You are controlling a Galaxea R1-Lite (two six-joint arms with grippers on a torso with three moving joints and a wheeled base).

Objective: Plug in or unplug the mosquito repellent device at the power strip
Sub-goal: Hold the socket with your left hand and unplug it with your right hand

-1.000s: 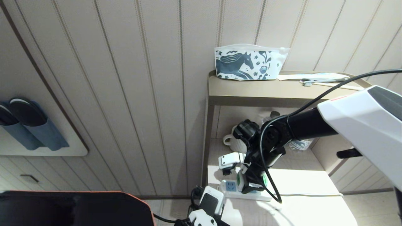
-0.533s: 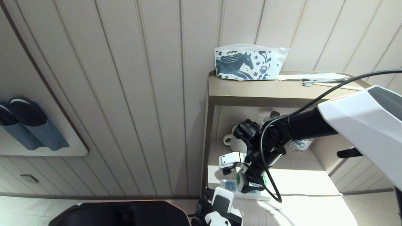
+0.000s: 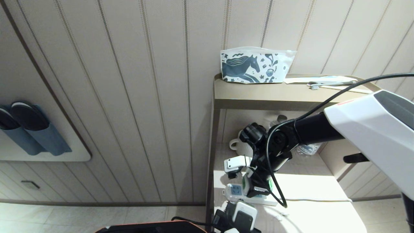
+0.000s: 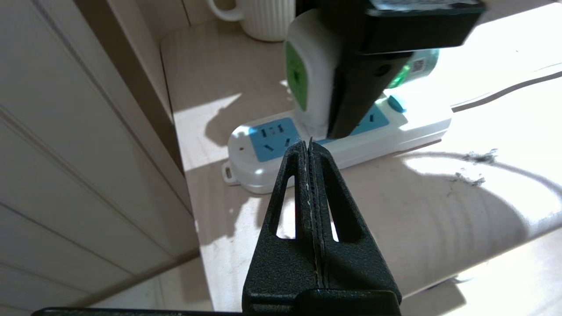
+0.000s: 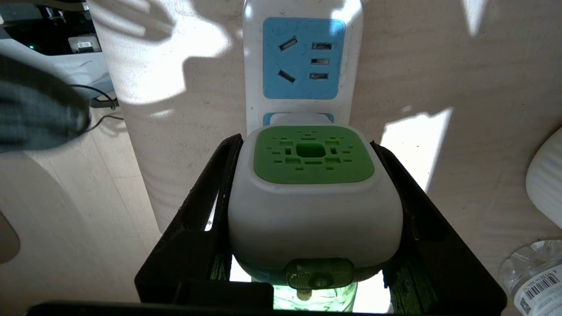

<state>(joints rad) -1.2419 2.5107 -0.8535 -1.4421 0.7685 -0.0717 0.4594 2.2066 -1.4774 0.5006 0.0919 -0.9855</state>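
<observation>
Right now your R gripper [image 5: 307, 210] clamps the device [image 5: 314, 193] by both sides, lower centre of frame, its plug end seated at the strip [image 5: 303, 66]. L gripper [image 4: 309, 151], fingers pressed together w/ nothing held, sits just beside the strip.

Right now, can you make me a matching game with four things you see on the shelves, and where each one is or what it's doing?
Things:
1. mosquito repellent device
2. power strip
3. horse-print pouch
4. left gripper

States or places:
A. on the top shelf, against the wall
B. jaws pressed together, holding nothing
C. sitting on a blue socket, gripped by the right gripper
D. lying flat on the lower shelf, one blue socket free at its end

Pairs: 1-C, 2-D, 3-A, 4-B
</observation>
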